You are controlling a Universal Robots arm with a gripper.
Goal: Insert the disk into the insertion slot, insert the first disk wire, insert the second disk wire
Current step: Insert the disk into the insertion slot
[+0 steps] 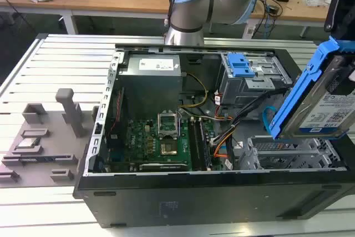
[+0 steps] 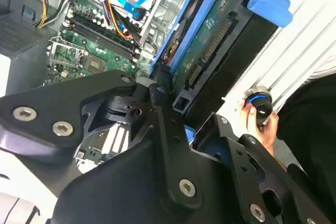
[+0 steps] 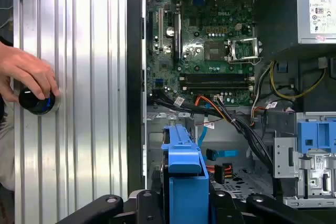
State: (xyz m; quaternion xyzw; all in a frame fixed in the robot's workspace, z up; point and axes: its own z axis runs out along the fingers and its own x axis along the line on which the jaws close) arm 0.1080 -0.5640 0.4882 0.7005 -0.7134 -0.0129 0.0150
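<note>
Here's the disk (image 1: 327, 109), hanging tilted at the right edge of the exterior view, just above the insertion slot (image 1: 277, 154) and not yet in. The end effector (image 3: 184, 207) is clamped on its bright blue frame. Silver body, white barcode label facing out. The risk, I'd say: at that tilt a corner could catch the cage rim, or snag the loose cables (image 1: 244, 116) beside the bay.
</note>
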